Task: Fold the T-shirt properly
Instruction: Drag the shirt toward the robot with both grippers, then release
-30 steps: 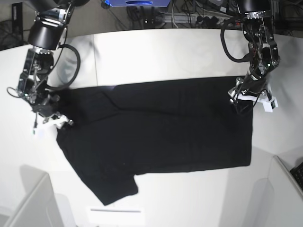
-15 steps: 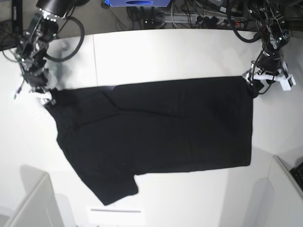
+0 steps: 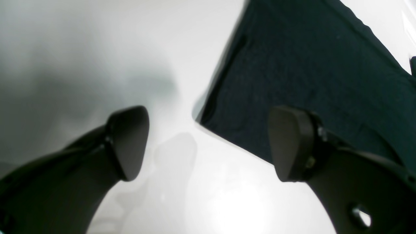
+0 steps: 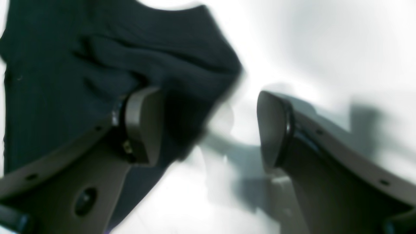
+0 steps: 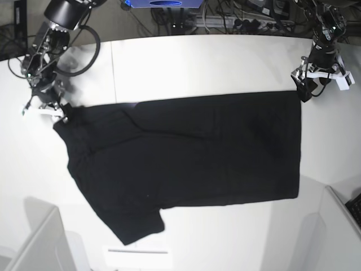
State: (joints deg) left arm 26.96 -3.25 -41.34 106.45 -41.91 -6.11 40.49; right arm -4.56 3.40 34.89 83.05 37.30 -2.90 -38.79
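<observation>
T-shirt (image 5: 186,158) lies flat on the white table (image 5: 197,62), both arms' jaws released at its far corners.

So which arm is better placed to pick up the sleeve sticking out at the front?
Probably the right: its end effector, open, sits at the T-shirt's sleeve end. The left end effector, also open, is at the hem corner.

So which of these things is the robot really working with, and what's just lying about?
Part of the job:
- T-shirt, black, spread flat on the table
- left gripper, open, beside one shirt corner
- right gripper, open, at the opposite end

Just lying about:
- white table
- cables behind the table
- blue box at the back
</observation>
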